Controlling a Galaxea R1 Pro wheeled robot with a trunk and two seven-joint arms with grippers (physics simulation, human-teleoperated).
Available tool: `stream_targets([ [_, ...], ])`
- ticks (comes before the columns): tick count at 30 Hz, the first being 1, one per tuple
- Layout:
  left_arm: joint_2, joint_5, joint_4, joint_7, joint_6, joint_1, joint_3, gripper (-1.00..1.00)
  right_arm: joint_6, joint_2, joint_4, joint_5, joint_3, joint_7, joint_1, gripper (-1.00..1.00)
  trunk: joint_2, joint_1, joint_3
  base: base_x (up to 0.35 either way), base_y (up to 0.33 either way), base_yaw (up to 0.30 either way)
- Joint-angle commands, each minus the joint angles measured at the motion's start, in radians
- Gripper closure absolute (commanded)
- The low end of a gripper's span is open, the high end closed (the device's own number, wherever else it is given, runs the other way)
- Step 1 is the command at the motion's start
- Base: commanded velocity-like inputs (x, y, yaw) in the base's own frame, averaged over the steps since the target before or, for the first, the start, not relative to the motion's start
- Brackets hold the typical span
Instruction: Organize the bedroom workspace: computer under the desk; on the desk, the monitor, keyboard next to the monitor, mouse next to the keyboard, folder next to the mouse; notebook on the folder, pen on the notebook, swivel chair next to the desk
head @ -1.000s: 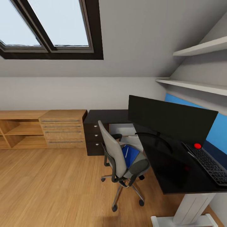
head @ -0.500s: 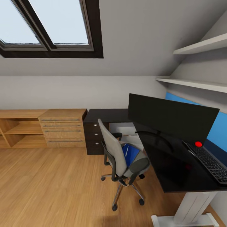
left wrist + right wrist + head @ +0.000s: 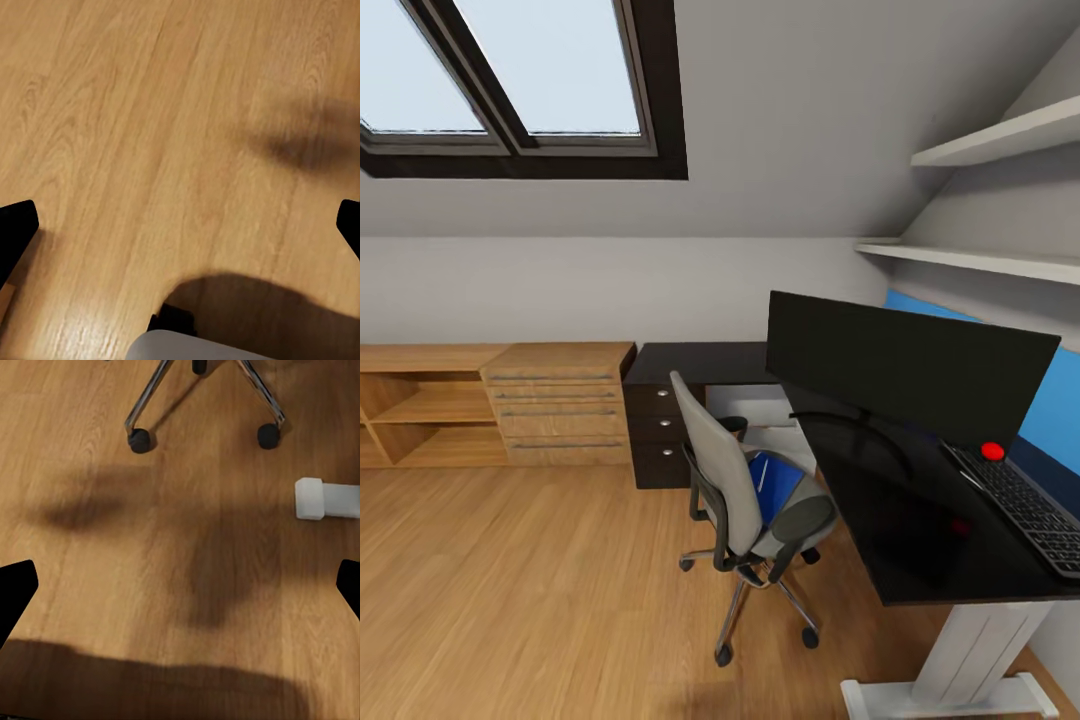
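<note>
Head camera looks over the bedroom: the desk [image 3: 920,560] runs its long black top from about 5 o'clock up toward centre, blue back panel along its far edge at 3 o'clock. On it the monitor [image 3: 905,375] stands upright, its wide screen at an angle to that panel, stalk dropping to a ring base. The keyboard [image 3: 1025,505] lies at 4 o'clock with its long axis slanting from the monitor's right end down toward the frame's right edge; a small red round thing sits at its upper end, just beside it. The swivel chair [image 3: 745,500] is pulled up against the desk's near edge, backrest turned to 9 o'clock, seat facing the desk, and a blue folder [image 3: 773,487] lies tilted on the seat with a thin white pen [image 3: 761,478] across it. A dark drawer unit [image 3: 660,430] stands behind the chair, a light-wood chest [image 3: 560,405] at 9 o'clock, shelves [image 3: 980,205] at 2 o'clock. The right wrist camera adds the chair's chrome legs and two castors over the wood floor [image 3: 150,555], plus a white desk foot [image 3: 326,499]; the right gripper [image 3: 180,589] is spread wide, black tips at the frame edges. The left wrist camera shows plank floor and the left gripper [image 3: 180,229], equally wide apart, nothing between.
</note>
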Motion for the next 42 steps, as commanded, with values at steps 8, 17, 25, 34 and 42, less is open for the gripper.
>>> stream_targets([
  [8, 0.003, 0.009, -0.004, 0.002, -0.003, 0.0, 0.002, -1.0, -0.005, 0.0, 0.0, 0.028, -0.001, -0.001, -0.001, -1.0, -0.057, 0.031, -0.026, 0.0, 0.0, 0.0],
  [17, -0.007, 0.026, -0.27, 0.269, 0.126, -0.001, 0.003, -1.0, 0.002, 0.004, -0.08, 0.082, -0.003, -0.031, -0.001, -1.0, -0.12, 0.065, -0.054, 0.0, 0.0, 0.0],
  [25, -0.015, 0.035, -0.637, 0.423, 0.653, -0.068, 0.003, -1.0, 0.28, 0.027, -0.334, 0.083, -0.003, -0.103, -0.09, -1.0, -0.176, 0.096, -0.079, 0.0, 0.0, 0.0],
  [34, -0.015, 0.081, -0.573, 0.432, 0.835, -0.343, 0.003, -1.0, 0.512, 0.092, -0.108, 0.077, -0.004, -0.11, -0.455, -1.0, -0.239, 0.13, -0.108, 0.0, 0.0, 0.0],
  [42, -0.018, 0.117, -0.552, 0.425, 0.854, -0.404, 0.0, -1.0, 0.529, 0.119, -0.023, 0.075, -0.006, -0.108, -0.551, -1.0, -0.295, 0.161, -0.133, 0.0, 0.0, 0.0],
])
